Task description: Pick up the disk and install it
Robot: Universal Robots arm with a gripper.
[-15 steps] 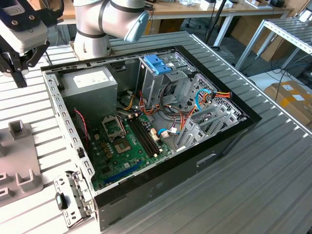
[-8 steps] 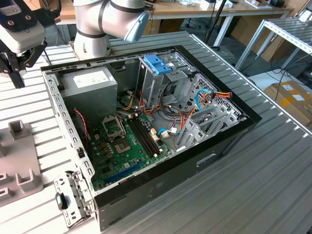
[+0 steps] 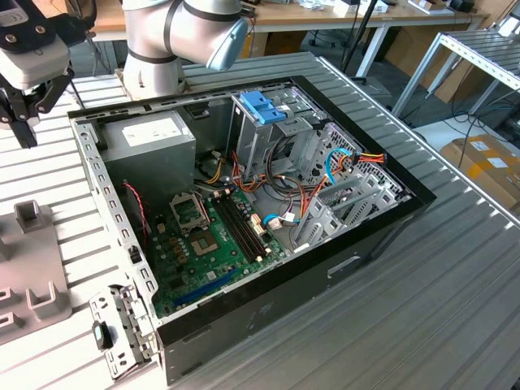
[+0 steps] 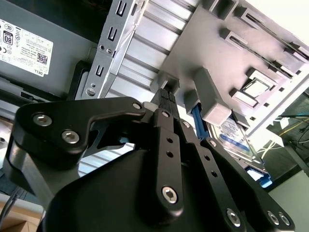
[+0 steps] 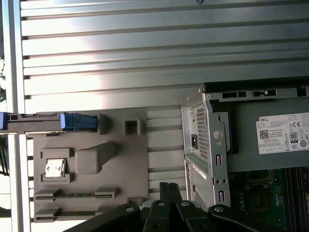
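My claw (image 4: 165, 95) hangs closed on nothing, tips together, over the grey holder (image 5: 133, 159) beside the open computer case (image 3: 268, 296). The disk (image 5: 34, 123) stands on edge in that holder, its blue tab (image 5: 77, 121) showing. As I judge it, nothing is done yet: pickup and fitting both remain.

The disk (image 5: 48, 122) sits edge-on along one rim of the grey fixture (image 5: 130, 159) beside the computer case (image 5: 203, 145).
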